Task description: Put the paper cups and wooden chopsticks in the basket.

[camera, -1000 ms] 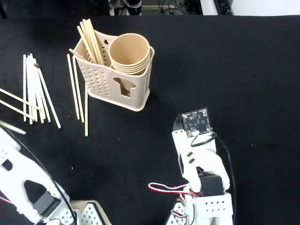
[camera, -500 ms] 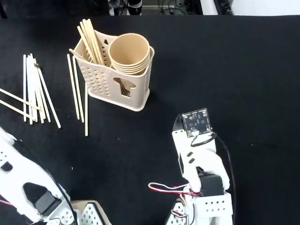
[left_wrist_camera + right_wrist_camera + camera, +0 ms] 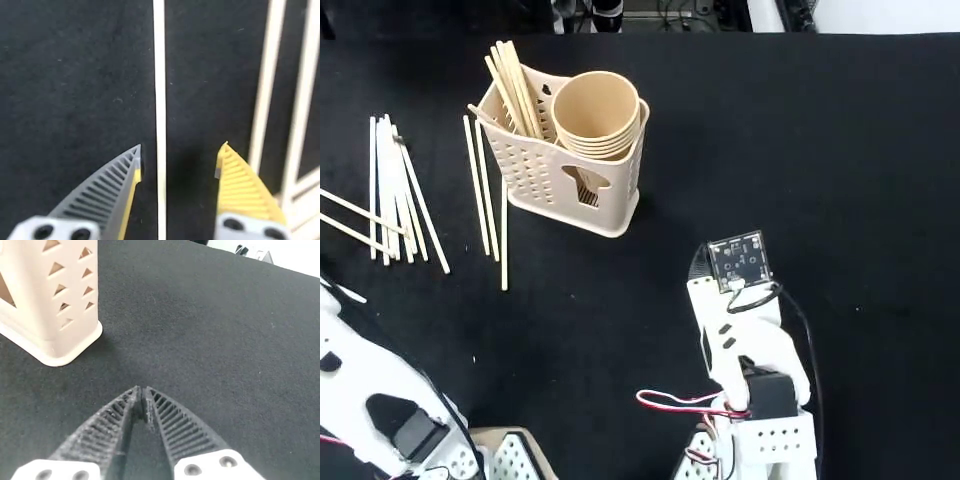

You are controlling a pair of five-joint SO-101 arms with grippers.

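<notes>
looking at the left gripper [image 3: 180, 146], what has it got?

— nothing clamped. its jaws stand apart, one on either side of a single chopstick [image 3: 159, 90] that runs straight between them, nearer the grey finger than the yellow one. i can't tell whether the stick touches either finger. other chopsticks [image 3: 267, 75] lie just beside the yellow finger.

and the right gripper [image 3: 143, 390]?

— pinched together on nothing, low over the black table [image 3: 225, 330], with a corner of the basket [image 3: 55, 300] near it.

where do the things sit, seen from above?

— the paper cups [image 3: 598, 112] are nested in one stack inside the basket, next to a bundle of sticks [image 3: 512, 85] standing tilted in it (their tips poke above the rim). a few chopsticks [image 3: 488, 205] lie on the table just beside the basket, and a bigger scatter [image 3: 390, 190] lies well apart from it, nearer the left arm [image 3: 370, 400].
</notes>
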